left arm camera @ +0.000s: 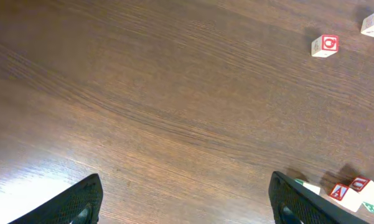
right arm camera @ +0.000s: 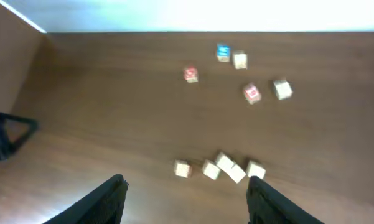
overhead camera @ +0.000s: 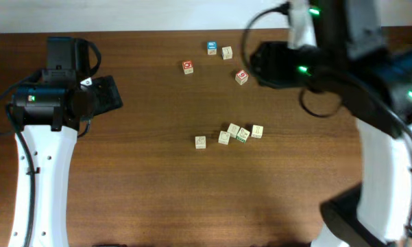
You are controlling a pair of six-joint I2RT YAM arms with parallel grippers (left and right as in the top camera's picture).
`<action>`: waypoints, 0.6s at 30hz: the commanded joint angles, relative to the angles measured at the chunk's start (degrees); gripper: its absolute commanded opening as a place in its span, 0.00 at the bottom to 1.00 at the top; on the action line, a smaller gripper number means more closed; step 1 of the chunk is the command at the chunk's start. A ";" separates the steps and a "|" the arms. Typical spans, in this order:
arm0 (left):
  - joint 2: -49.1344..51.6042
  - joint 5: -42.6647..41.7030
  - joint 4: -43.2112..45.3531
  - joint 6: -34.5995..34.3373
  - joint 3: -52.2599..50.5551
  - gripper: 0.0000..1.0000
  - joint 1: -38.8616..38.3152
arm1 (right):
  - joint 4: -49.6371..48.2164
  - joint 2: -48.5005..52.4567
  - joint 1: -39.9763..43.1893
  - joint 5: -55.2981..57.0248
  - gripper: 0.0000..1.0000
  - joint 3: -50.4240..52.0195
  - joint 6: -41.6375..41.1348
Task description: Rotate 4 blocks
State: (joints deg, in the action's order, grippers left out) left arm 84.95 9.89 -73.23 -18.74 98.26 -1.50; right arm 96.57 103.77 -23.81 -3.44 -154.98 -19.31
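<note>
Dark brown wood-grain table (overhead camera: 158,192) fills the scene. Pale blocks (overhead camera: 223,137) lie in a loose row near the middle, one set apart at the left end and the rest bunched close together. Farther back sit two red-faced cubes (overhead camera: 187,66), a blue-faced cube (overhead camera: 212,47) and a lone pale cube (overhead camera: 227,52) just right of it. At the left, the left gripper (left arm camera: 185,190) hangs over bare wood, jaws spread wide and holding nothing. At the far right, the right gripper (right arm camera: 185,186) hovers high above the table, jaws also wide apart and empty.
</note>
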 commanded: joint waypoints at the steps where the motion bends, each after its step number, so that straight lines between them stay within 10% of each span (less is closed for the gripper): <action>1: -0.52 -0.04 0.33 -2.75 -2.73 0.84 -0.02 | 0.74 -2.27 1.90 3.28 0.63 16.83 -2.49; 8: 0.35 -0.02 7.63 -2.91 -10.14 0.85 -1.03 | -19.15 -2.19 2.84 -2.82 0.62 57.02 -3.72; 18: 4.31 0.02 12.20 -2.86 -10.14 0.86 -1.03 | -29.62 -2.14 2.75 -6.71 0.60 69.70 -3.74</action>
State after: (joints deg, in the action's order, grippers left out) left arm 88.86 9.89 -62.22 -20.86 88.42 -2.46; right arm 67.26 102.50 -21.34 -9.41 -85.89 -22.55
